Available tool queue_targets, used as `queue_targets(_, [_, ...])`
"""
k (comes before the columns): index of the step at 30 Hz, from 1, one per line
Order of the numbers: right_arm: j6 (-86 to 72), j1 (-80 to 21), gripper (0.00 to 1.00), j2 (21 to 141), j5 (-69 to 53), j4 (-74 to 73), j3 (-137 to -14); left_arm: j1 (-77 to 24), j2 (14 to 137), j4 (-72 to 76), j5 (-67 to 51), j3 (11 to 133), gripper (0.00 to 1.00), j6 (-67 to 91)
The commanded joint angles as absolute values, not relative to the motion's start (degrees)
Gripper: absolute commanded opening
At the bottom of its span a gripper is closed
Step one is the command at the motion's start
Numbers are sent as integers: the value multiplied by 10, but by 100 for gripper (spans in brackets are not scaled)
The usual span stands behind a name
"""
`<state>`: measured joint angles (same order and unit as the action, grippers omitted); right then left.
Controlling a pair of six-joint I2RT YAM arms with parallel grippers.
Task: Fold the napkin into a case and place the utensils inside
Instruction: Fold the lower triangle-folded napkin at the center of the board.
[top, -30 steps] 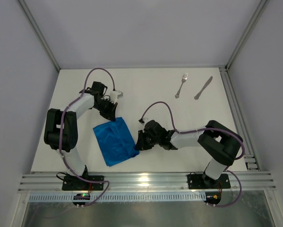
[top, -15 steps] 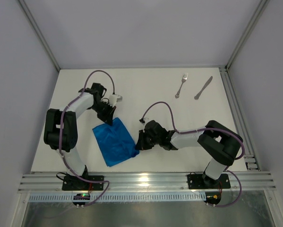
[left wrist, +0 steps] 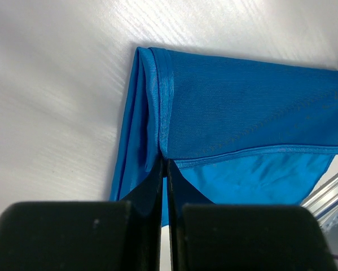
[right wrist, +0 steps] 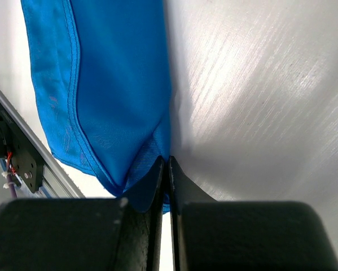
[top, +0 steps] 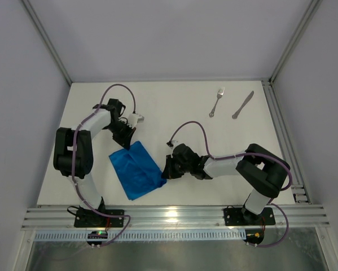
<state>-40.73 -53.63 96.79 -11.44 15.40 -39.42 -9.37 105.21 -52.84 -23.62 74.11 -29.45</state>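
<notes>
While lying folded on white, faintly grained worktop (top: 174, 113), near left: napkin (top: 136, 169) | left hand (left wrist: 163, 162) pinching far corner hem | right hand (right wrist: 169, 162) pinching right corner | fork (top: 216, 103), knife (top: 242, 105) far right, apart | plain grey walls (top: 157, 39) around

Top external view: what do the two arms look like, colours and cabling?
They match. The left arm and right arm have white link shells between bulky black joint housings, and a purple cable loops off each. The left gripper and right gripper end in matte black fingers tapering to thin tips. No markings are legible.
</notes>
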Motion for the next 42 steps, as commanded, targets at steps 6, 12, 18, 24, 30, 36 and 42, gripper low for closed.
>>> queue_targets(6, [-367, -544, 8, 964, -85, 112, -424, -91, 1069, -506, -205, 727, 0, -323])
queue_targets(12, [-330, -544, 23, 933, -69, 58, -453, -91, 1062, -498, -212, 720, 0, -335])
queue_targets(18, [-275, -548, 29, 882, -8, -46, -505, -91, 1054, -490, -221, 706, 0, -340])
queue_targets(24, [-243, -598, 27, 893, 43, -71, -570, -91, 1049, -481, -221, 698, 0, -344])
queue_targets(30, [-261, -609, 12, 997, -13, -11, -614, -89, 1052, -474, -226, 698, 0, -343])
queue_targets(36, [-277, -633, 4, 1060, -19, -4, -608, -70, 1064, -468, -241, 717, 0, -327])
queue_targets(42, [-295, -652, 4, 1075, -9, -5, -579, -63, 1073, -448, -244, 719, 0, -312])
